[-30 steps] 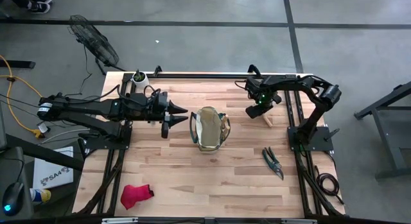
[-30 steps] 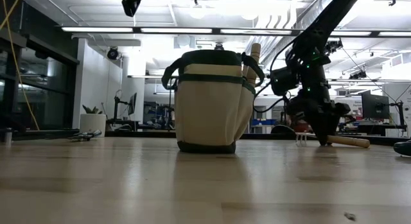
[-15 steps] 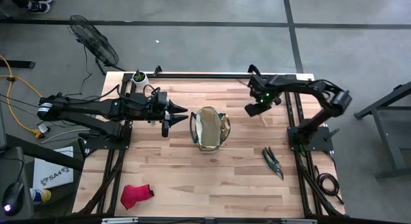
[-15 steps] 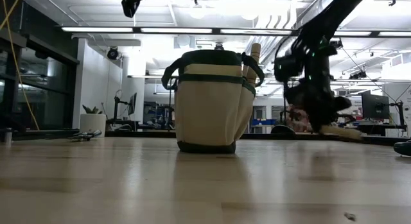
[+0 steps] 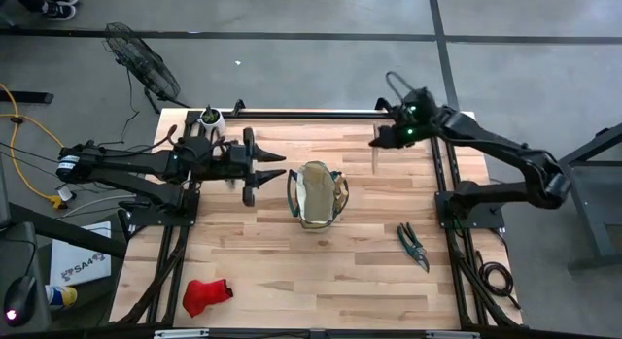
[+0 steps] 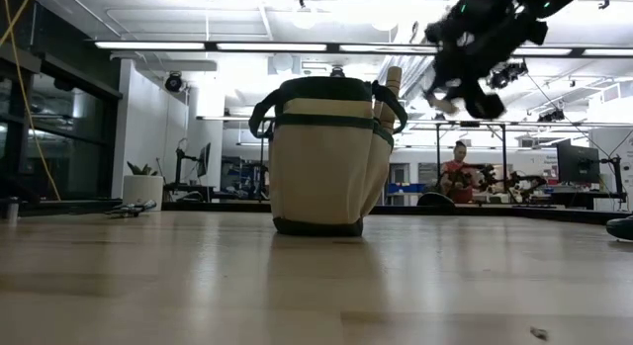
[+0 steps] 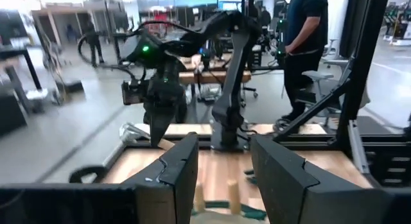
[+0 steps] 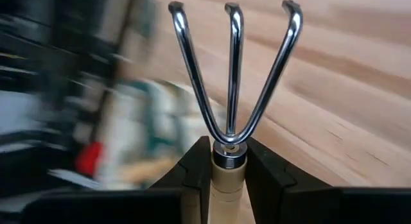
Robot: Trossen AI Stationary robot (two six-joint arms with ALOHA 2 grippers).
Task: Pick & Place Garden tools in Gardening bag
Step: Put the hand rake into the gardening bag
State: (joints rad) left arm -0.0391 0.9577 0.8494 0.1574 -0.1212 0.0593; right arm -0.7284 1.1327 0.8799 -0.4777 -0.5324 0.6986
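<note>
Red glove lies at the near left of the worktop, seen only from above. Small white pot with a plant stands at the far left corner. Left hand hovers just left of the gardening bag, fingers spread with nothing between them; its wrist view looks through the gap to wooden handle ends poking up from the bag. Bag stands upright mid-worktop; the low view adds a wooden handle sticking out of its right side pocket, which the overhead view does not make clear. Right hand is raised over the far right part of the worktop, well apart from the bag. Only its wrist view shows the load plainly: fingers pinching the pale handle of a three-pronged hand fork, prongs pointing forward past the fingertips. Pruning shears lie on the near right. A person shows far behind.
</note>
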